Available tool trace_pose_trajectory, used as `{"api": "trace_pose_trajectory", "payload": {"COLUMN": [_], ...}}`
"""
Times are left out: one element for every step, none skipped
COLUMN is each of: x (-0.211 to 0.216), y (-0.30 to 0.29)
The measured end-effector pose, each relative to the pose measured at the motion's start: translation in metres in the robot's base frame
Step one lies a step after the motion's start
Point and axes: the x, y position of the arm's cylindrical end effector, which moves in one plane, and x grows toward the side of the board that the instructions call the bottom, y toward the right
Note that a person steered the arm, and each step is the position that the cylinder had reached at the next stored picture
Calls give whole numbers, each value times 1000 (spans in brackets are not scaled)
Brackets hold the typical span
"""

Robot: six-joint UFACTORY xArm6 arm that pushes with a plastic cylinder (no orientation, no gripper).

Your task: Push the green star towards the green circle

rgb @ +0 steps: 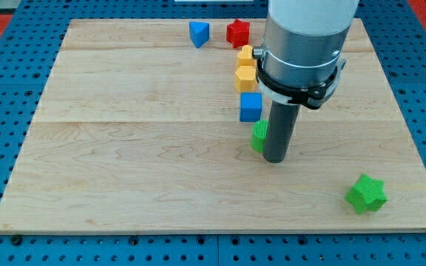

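The green star lies near the board's bottom right corner. The green circle sits near the middle of the board, partly hidden behind my rod. My tip rests on the board right beside the green circle, touching or nearly touching its right side. The green star is well off to the right and below my tip, with bare board between them.
A blue cube sits just above the green circle. Two yellow blocks stack in a line above it. A red star and a blue triangle lie near the wooden board's top edge.
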Motion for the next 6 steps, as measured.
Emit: {"api": "trace_pose_trajectory", "payload": {"x": [-11,-2,46,63,76,76], "y": [87,187,188,154,147,102]}}
